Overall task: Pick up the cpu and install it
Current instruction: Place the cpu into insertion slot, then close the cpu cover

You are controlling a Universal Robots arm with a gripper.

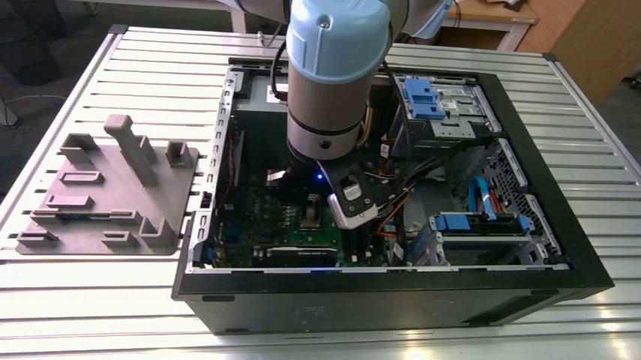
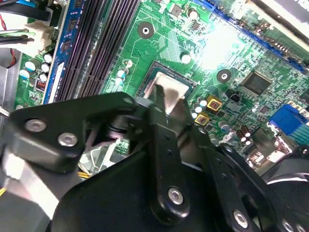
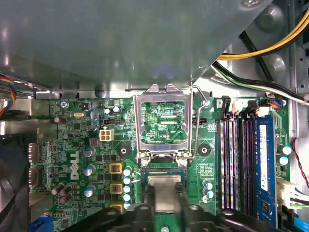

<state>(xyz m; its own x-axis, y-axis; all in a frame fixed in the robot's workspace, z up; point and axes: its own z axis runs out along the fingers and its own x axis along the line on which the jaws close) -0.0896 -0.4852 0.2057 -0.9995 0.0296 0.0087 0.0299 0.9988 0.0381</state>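
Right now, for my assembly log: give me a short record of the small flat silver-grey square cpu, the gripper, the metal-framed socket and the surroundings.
cpu: small flat silver-grey square chip, at the socket; whether seated, cannot tell
gripper: black gripper, still partly open and closing, at the cpu
socket: metal-framed rectangular socket, its load plate swung open
setting: open black computer case on a slatted metal table
nearby: grey plastic fixture, on the table at the exterior view's left of the case
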